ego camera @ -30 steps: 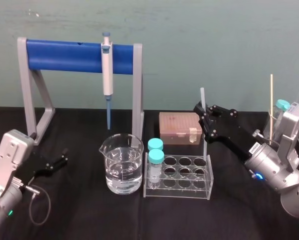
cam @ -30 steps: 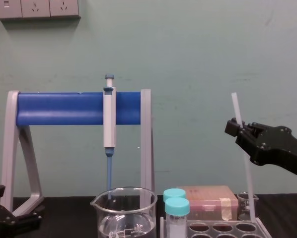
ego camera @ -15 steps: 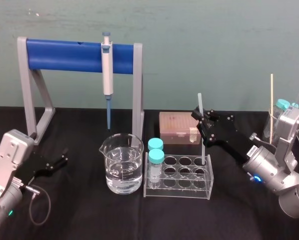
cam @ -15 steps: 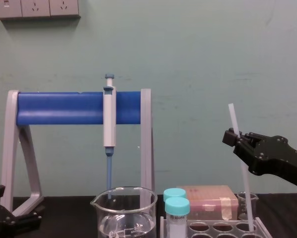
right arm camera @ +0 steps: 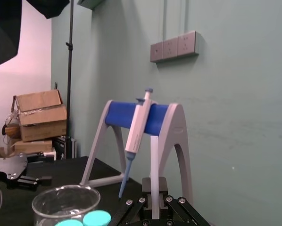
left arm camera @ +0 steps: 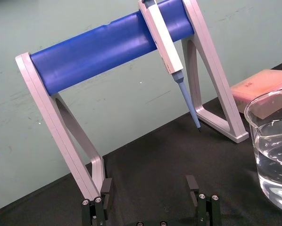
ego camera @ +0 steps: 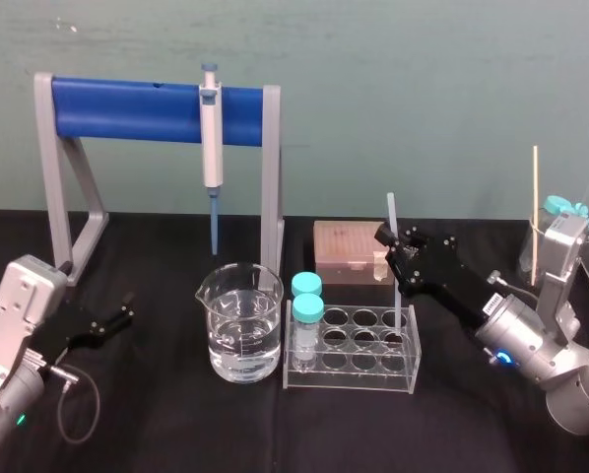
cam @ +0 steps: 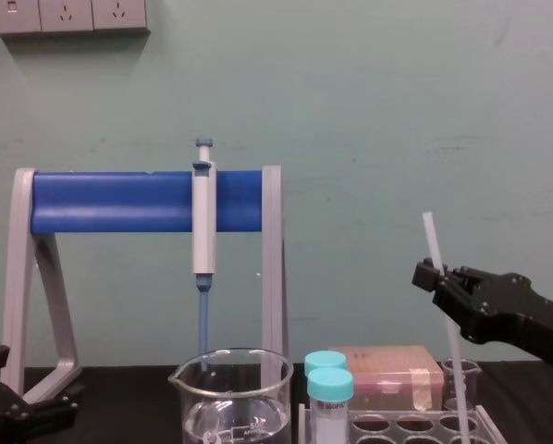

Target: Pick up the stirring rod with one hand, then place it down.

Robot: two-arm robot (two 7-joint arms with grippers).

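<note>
Black right gripper [ego camera: 394, 242] clamped on rod [ego camera: 392, 211], rod end in rack [ego camera: 349, 379]

Right gripper reaches in from the right, over the right end of the clear rack. Its fingers are closed on the translucent white rod at about the upper third of the rod's length. In the chest view the gripper [cam: 436, 277] sits above the rack [cam: 397, 427], and the rod [cam: 431, 239] sticks up past the fingers.

The rod is near upright, with its top leaning slightly toward the robot's left. Its lower end is down inside the rack's rightmost column. Cannot tell which row, or whether the tip touches the bottom.

Two teal-capped tubes [ego camera: 306, 297] stand in the rack's leftmost column. A beaker [ego camera: 240, 335] part full of clear liquid is just beside the rack on its left. A pinkish box [ego camera: 349, 251] sits behind the rack, near the gripper.

A grey-white pipette [ego camera: 211, 138] with a blue tip hangs from the blue bar of the stand [ego camera: 127, 110], with its tip over the bare table, behind and left of the beaker.

Left gripper [ego camera: 117, 317] is parked low at the left of the black table [ego camera: 157, 424], well apart from the rack. In the left wrist view its fingers [left arm camera: 103, 188] are spread wide with nothing between them.
</note>
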